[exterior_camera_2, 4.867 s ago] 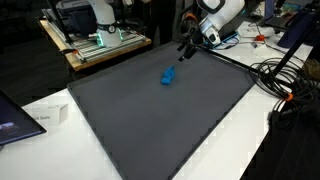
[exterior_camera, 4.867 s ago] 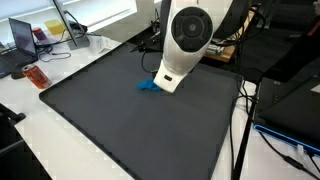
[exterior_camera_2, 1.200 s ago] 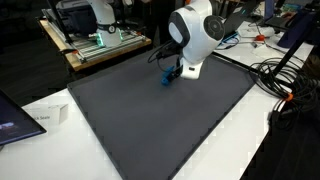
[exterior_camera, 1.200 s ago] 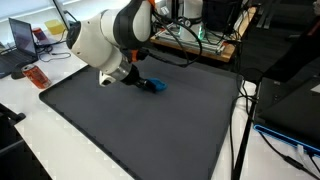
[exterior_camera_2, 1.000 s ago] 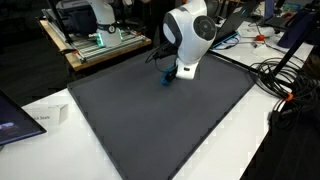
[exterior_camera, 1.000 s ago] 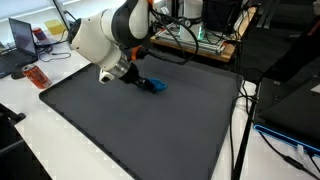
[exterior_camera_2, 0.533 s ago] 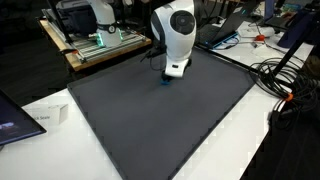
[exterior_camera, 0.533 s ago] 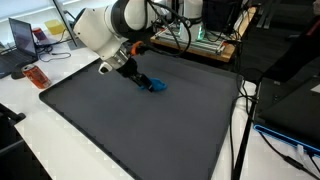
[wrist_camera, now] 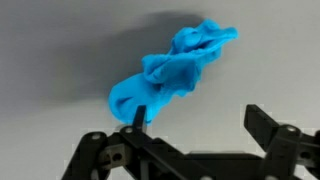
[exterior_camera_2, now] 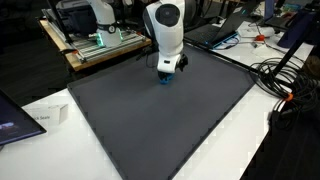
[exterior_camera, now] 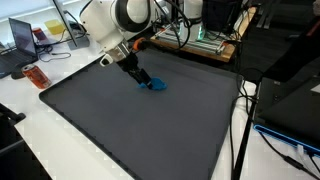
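On dark mat [exterior_camera: 130,130]: blue cloth [wrist_camera: 172,72] just beyond gripper [wrist_camera: 196,118], w/ jaws wide apart.

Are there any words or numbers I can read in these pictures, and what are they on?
No text can be read anywhere.
Red can on the white table: print too blurred to read.
Dark screen: marks too small to read.
Blue cloth and black mat: no writing on them.

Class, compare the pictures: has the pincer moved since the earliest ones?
Yes. The open pincer moved sideways and down to just above the blue cloth.
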Action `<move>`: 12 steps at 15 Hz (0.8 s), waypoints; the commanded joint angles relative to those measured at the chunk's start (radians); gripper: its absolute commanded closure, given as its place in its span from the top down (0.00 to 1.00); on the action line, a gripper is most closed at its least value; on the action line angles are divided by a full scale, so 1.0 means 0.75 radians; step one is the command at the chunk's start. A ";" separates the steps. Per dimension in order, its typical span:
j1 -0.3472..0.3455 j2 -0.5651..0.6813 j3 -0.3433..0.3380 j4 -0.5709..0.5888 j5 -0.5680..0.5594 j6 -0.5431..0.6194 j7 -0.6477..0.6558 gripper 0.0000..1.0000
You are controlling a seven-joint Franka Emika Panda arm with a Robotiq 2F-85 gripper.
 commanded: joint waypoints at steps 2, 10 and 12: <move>0.000 0.005 0.000 0.005 -0.002 -0.003 0.001 1.00; -0.013 -0.005 -0.009 0.024 0.009 -0.073 0.051 1.00; -0.019 -0.011 -0.015 0.037 0.019 -0.117 0.084 1.00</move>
